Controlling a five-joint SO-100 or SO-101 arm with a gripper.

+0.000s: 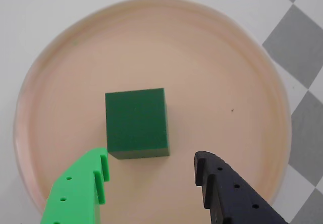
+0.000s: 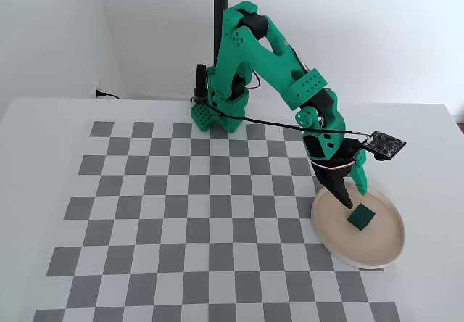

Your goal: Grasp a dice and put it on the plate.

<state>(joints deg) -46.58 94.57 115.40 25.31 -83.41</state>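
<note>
The dice lies flat on the plate, near the plate's middle, with one square face turned up and no pips showing on it. In the fixed view the dice sits inside the plate, which rests on the right edge of the checkered mat, partly over the bare white table. The gripper hangs just above the plate with its jaws spread apart and nothing between them: in the wrist view the bright green finger stands near the dice's lower left corner, and the black finger stands off to the dice's lower right, apart from it. From the fixed view the gripper points down at the plate's far-left part, just beside the dice, while the green arm reaches over from its base at the far side of the mat.
</note>
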